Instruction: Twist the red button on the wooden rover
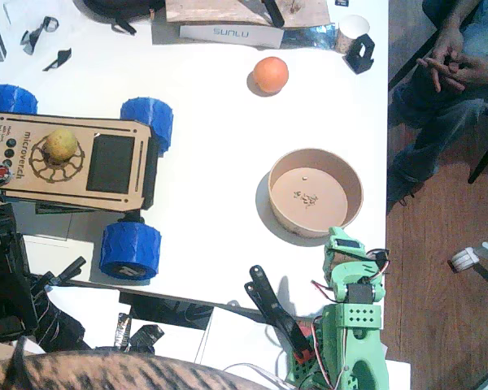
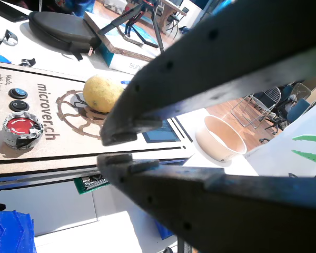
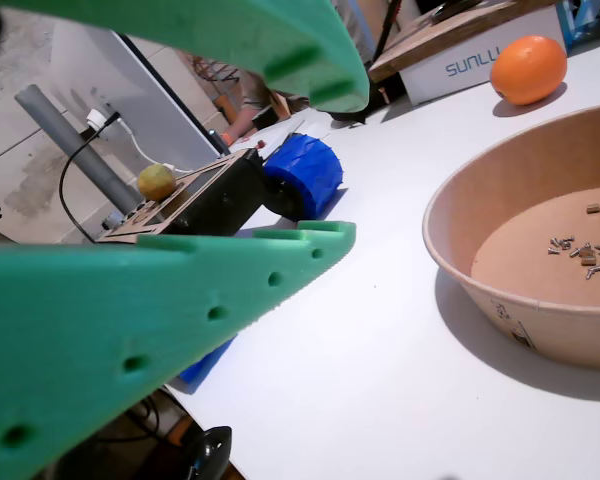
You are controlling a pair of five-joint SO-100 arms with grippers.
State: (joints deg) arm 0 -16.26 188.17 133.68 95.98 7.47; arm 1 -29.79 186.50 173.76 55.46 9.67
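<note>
Left of dark fingers (image 2: pixel 113 148): red button (image 2: pixel 21 128), apart

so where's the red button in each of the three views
Fixed view: the red button is at the far left, on the near-left corner of the wooden rover.
Wrist view with the black pincer: the button is at left middle, below two small black buttons.
Wrist view with the green pincer: not visible.
Shared landmark: the yellow fruit on the rover.
</note>
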